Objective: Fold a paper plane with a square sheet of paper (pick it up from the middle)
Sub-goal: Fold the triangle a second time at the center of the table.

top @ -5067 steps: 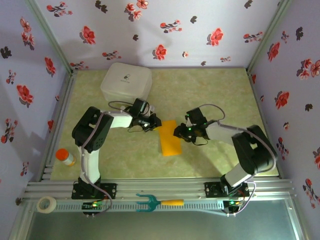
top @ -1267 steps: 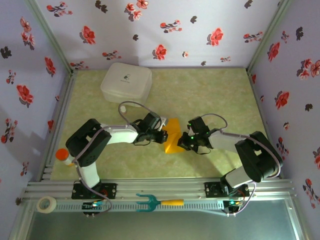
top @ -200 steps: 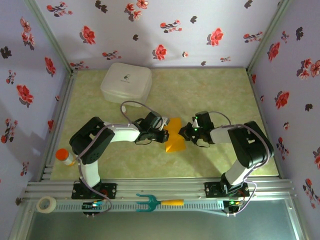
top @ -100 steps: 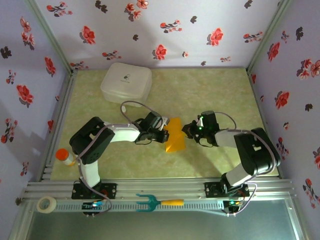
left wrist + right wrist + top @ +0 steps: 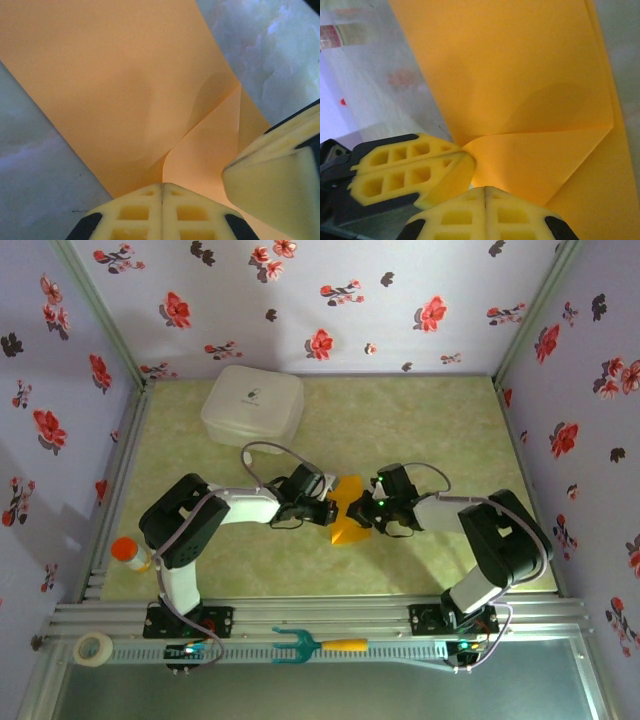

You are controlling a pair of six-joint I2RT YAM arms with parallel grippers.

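Paper plane [image 5: 350, 528] (orange-yellow, partly folded) lies flat at the centre of the surface [image 5: 430, 430]. Left gripper [image 5: 328, 510] is clenched, its tips pressing the paper from 9 o'clock. The right gripper [image 5: 361, 510], also clenched, presses it from 3 o'clock, just beside the left.

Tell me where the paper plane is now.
In the top view, the paper plane lies near the middle of the table, between the shut left gripper and the shut right gripper, whose tips meet over it.
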